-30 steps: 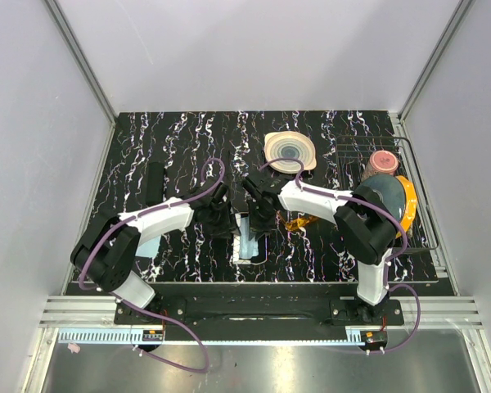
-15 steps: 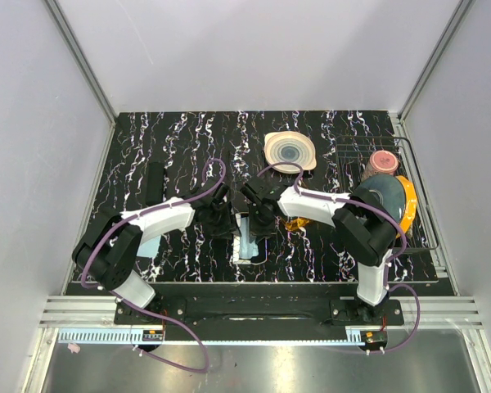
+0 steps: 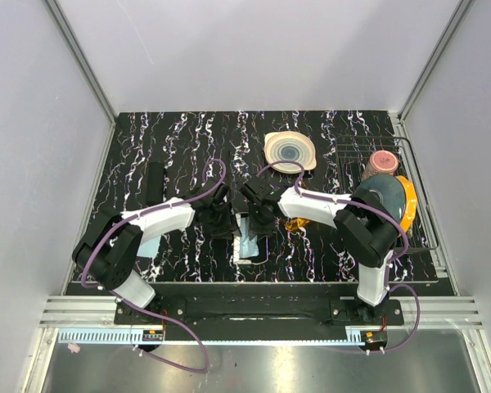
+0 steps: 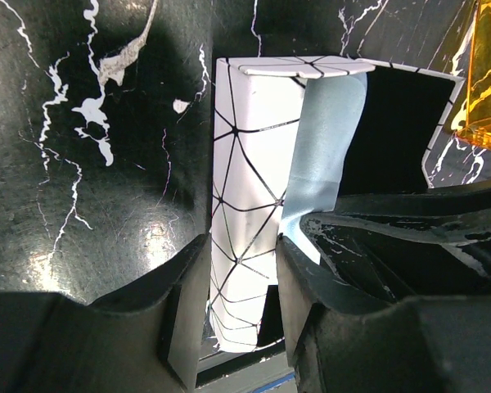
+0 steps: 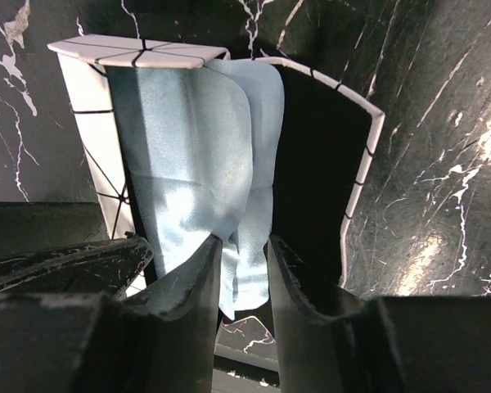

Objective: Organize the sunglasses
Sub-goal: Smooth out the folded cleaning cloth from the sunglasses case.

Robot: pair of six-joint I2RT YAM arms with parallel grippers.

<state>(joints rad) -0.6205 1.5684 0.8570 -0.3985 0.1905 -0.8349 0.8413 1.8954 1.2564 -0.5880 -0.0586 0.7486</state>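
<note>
One pair of sunglasses point(image 3: 298, 223) lies on the table point(image 3: 172, 139) just right of the white box point(image 3: 247, 239), off to the right gripper's point(image 5: 242, 242) own right, so the right arm point(image 3: 315, 203) is nearer. Long axis looks roughly side to side, but that arm covers most of the frame; the left wrist view catches only an amber corner. Left gripper point(image 4: 241, 246) is clamped on the box wall. Right jaws pinch a fold of blue cloth point(image 5: 188, 147) rising from the box; firmness unclear.
</note>
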